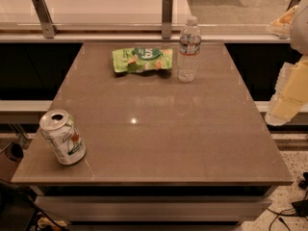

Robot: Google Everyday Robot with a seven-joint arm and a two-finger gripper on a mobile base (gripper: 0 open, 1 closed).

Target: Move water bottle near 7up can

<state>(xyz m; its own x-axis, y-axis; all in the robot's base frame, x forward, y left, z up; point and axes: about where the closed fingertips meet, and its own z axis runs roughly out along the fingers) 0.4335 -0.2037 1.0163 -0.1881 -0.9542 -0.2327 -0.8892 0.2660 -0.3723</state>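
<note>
The water bottle (189, 49) is a tall clear ribbed bottle with a white cap. It stands upright at the far side of the brown table (159, 129), right of centre. The 7up can (62, 136) is white and silver with green and red markings. It stands near the table's front left corner with its top opened. My gripper (288, 93) shows as a pale shape at the right edge of the view, beyond the table's right side, well apart from both the bottle and the can.
A flat green snack bag (142, 59) lies just left of the bottle. A glass partition with metal posts (167, 16) runs along the table's far edge. Cables (288, 211) lie on the floor at the lower right.
</note>
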